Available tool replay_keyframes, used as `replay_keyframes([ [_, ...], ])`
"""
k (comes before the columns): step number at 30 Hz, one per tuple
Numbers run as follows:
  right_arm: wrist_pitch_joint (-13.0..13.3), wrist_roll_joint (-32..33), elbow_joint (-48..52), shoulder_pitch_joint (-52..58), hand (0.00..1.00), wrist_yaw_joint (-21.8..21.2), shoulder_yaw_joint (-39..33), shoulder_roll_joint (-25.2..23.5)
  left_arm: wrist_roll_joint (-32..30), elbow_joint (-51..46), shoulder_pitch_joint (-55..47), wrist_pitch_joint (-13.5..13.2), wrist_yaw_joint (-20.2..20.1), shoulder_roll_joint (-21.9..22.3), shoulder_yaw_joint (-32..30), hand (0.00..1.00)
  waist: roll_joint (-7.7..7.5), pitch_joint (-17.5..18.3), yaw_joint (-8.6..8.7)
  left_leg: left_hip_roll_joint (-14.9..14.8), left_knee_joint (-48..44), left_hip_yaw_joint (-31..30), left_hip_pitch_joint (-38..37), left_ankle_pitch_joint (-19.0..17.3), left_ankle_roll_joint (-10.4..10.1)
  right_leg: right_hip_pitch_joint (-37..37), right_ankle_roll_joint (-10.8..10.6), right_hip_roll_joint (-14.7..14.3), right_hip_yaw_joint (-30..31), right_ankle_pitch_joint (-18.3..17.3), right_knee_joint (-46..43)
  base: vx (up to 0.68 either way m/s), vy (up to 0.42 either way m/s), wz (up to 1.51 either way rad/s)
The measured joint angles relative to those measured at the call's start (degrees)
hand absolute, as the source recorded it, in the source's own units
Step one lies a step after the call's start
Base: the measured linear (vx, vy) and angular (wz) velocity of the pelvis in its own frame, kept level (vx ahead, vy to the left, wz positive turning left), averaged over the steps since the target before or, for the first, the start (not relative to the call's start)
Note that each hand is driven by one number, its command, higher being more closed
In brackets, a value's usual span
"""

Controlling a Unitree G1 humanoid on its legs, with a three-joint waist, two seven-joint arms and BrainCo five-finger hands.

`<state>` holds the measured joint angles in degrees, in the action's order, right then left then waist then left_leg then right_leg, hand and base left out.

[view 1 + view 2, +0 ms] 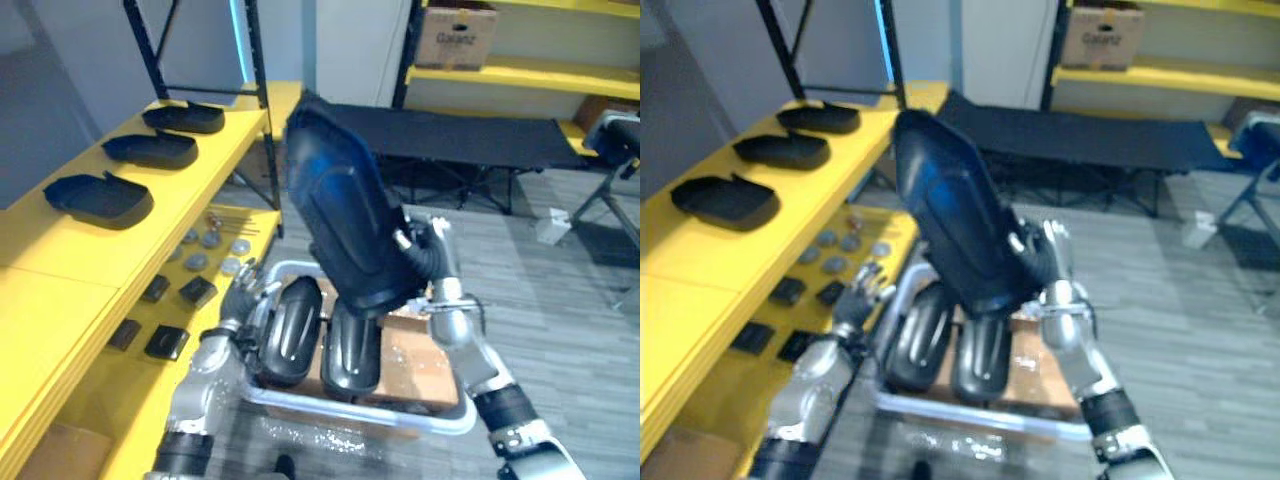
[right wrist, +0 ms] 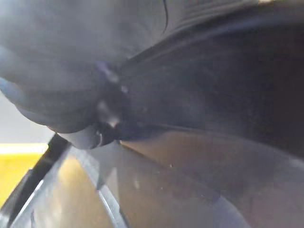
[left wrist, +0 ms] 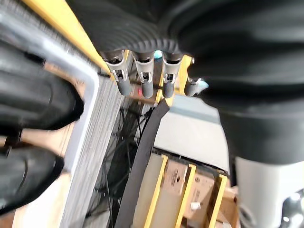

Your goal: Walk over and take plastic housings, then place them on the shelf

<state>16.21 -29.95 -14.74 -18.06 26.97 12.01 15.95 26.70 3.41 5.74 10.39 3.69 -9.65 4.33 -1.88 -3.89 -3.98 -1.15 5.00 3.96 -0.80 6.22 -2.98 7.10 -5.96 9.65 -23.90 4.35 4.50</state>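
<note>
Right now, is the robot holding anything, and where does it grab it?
Yes: the right hand grips a black plastic housing by its lower end. The left hand holds nothing.

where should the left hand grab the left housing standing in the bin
Likely by its rounded upper end, coming from above and its outer left side. The left housing stands on end in the bin; its lower end shows inside the rim and the second housing blocks its right. The left hand is beside it.
</note>
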Motion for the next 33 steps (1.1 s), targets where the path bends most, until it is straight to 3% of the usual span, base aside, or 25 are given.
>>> replay_keyframes([
  [11, -1.48, -0.08, -5.6, -1.51, 1.0, 0.89, 3.79, -1.58, 2.25, 1.27, 2.48, -0.83, -2.38, 0.46, 5.15, 0.0, -1.04, 0.69, -0.62, -0.57, -0.01, -0.96, 0.84, 0.62, -0.37, -0.09, 0.34, -0.7, -1.25, 0.14, 0.1, -0.02, -0.01, 0.06],
  [23, -3.6, 0.09, -11.18, -6.47, 1.0, 1.84, 6.19, -3.12, 4.54, 1.27, 4.19, -2.5, -4.55, 1.04, 9.06, 0.0, -1.07, 0.71, -1.64, -0.65, -0.04, -1.8, 0.95, 0.8, -0.49, 0.06, 0.39, -0.83, -1.68, 0.21, 0.45, 0.0, 0.0, 0.0],
  [31, -3.69, 4.66, -13.48, -8.67, 1.0, 3.3, 7.74, -4.35, 4.55, 1.28, 4.28, -2.55, -4.24, 1.01, 11.54, 0.0, -1.1, 0.73, -1.86, -0.64, -0.27, -2.34, 1.19, 0.95, -0.53, 0.22, 0.37, -0.93, -2.6, 0.24, 0.12, 0.01, -0.005, 0.05],
  [32, -3.62, 5.15, -13.48, -8.68, 1.0, 3.51, 7.9, -4.72, 4.64, 1.32, 4.28, -2.75, -3.78, 1.06, 11.95, 1.0, -1.11, 0.73, -1.93, -0.64, -0.27, -2.46, 1.25, 0.97, -0.53, 0.22, 0.37, -0.94, -2.64, 0.23, 0.13, 0.0, 0.0, 0.0],
  [33, -3.5, 5.68, -13.48, -8.68, 1.0, 4.14, 7.94, -5.04, 4.86, 1.64, 4.28, -2.85, -3.66, 1.07, 12.15, 1.0, -1.11, 0.74, -1.97, -0.64, -0.28, -2.65, 1.32, 1.01, -0.54, 0.22, 0.37, -0.94, -2.67, 0.24, 0.13, 0.0, 0.0, 0.0],
])
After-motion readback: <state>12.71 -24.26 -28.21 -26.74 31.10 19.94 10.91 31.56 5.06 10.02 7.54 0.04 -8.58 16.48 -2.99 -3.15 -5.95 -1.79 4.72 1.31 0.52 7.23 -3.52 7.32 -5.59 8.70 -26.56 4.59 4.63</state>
